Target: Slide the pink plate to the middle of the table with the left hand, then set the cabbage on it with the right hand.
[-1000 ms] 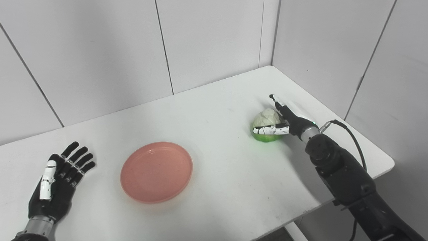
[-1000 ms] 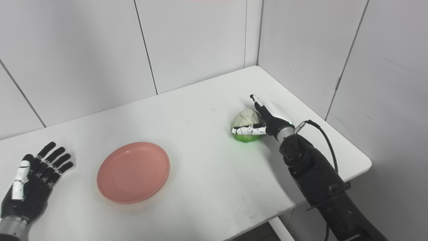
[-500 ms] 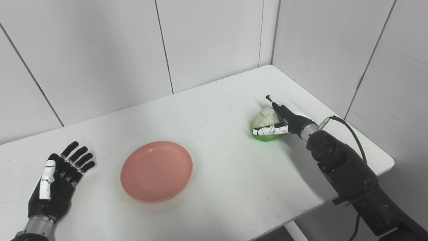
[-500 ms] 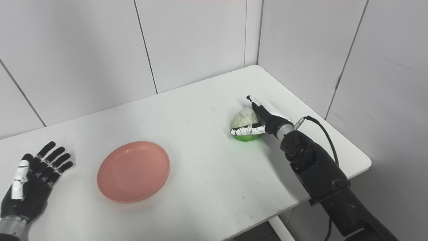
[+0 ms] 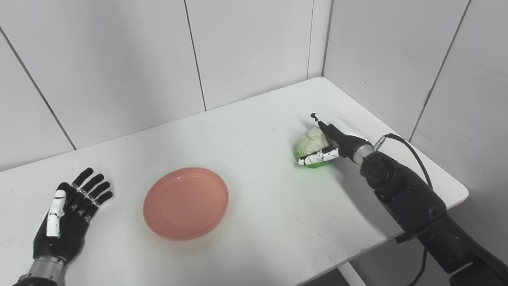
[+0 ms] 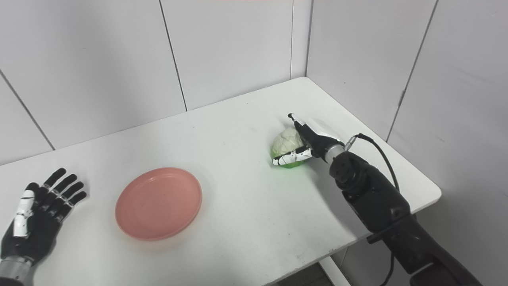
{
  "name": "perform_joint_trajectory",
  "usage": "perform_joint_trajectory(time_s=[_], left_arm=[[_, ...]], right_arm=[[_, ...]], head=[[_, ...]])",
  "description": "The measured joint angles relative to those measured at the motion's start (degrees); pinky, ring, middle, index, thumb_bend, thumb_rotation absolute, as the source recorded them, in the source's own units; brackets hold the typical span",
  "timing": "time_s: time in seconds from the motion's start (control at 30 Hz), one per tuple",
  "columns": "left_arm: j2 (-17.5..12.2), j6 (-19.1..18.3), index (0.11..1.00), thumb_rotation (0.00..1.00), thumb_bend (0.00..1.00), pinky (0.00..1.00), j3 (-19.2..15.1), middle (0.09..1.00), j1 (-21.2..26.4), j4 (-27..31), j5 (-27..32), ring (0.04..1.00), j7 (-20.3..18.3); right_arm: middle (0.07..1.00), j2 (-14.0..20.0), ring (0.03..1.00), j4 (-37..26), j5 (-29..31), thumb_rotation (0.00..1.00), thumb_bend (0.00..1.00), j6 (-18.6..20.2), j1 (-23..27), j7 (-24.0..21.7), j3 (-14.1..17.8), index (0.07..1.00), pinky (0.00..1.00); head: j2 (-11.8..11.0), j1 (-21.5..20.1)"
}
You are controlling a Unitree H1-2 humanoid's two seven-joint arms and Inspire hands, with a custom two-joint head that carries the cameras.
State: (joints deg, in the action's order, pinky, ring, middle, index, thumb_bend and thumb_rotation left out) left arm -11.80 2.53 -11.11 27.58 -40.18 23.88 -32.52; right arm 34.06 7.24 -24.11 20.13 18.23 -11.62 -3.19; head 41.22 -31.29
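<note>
The pink plate (image 5: 185,203) lies flat on the white table (image 5: 258,190), left of centre. The cabbage (image 5: 310,144), pale on top and green below, rests on the table at the right. My right hand (image 5: 332,141) reaches around it: the thumb lies across its near lower side and the straight fingers (image 5: 322,123) run along its far side. The fingers are not curled and the cabbage is not lifted. My left hand (image 5: 65,218) lies open on the table at the near left, well apart from the plate, holding nothing.
White panelled walls close off the back and right sides of the table, meeting in a corner (image 5: 317,75). The table's near right corner (image 5: 460,194) and front edge lie close to my right arm (image 5: 401,194). A black cable (image 5: 412,151) loops off the right wrist.
My right hand has pushed further left around the cabbage and its thumb tip has dipped. The cabbage has shifted slightly left. The plate and left hand have not moved.
</note>
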Motion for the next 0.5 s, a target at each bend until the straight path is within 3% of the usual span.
perform_joint_trajectory(time_s=[0.17, 0.27, 0.37, 0.43, 0.5], left_arm=[[0.0, 0.0, 0.801, 0.83, 0.51, 0.77, 0.0, 0.802, 0.0, 0.0, 0.0, 0.791, -0.03], [0.01, 0.0, 0.804, 0.83, 0.51, 0.77, 0.02, 0.803, 0.01, 0.0, 0.0, 0.793, -0.03], [0.0, 0.0, 0.809, 0.83, 0.51, 0.78, 0.0, 0.809, 0.01, -0.03, 0.01, 0.8, -0.09], [0.01, 0.0, 0.809, 0.82, 0.51, 0.78, -0.01, 0.809, 0.0, -0.03, 0.03, 0.8, -0.1], [0.01, -0.04, 0.811, 0.82, 0.51, 0.78, 0.0, 0.811, 0.0, 0.01, 0.03, 0.8, -0.09]], right_arm=[[0.759, -0.57, 0.743, 0.03, 0.81, 0.19, 1.0, -0.37, -0.09, 1.71, 0.86, 0.777, 0.74], [0.648, -0.83, 0.616, 0.33, 1.2, 0.09, 0.95, -0.93, -0.28, 3.14, 1.19, 0.665, 0.6], [0.515, -1.32, 0.552, 0.38, 1.18, 0.08, 0.58, -1.35, -0.54, 4.84, 1.48, 0.506, 0.6], [0.483, -1.51, 0.55, 0.39, 1.18, 0.03, 0.55, -1.52, -0.67, 5.62, 1.5, 0.499, 0.65], [0.462, -1.66, 0.484, 0.5, 1.23, 0.01, 0.53, -1.82, -0.76, 6.11, 1.51, 0.507, 0.57]], head=[[0.09, 0.09], [0.09, 0.26], [0.09, 0.35], [0.09, 0.35], [0.09, 0.35]])
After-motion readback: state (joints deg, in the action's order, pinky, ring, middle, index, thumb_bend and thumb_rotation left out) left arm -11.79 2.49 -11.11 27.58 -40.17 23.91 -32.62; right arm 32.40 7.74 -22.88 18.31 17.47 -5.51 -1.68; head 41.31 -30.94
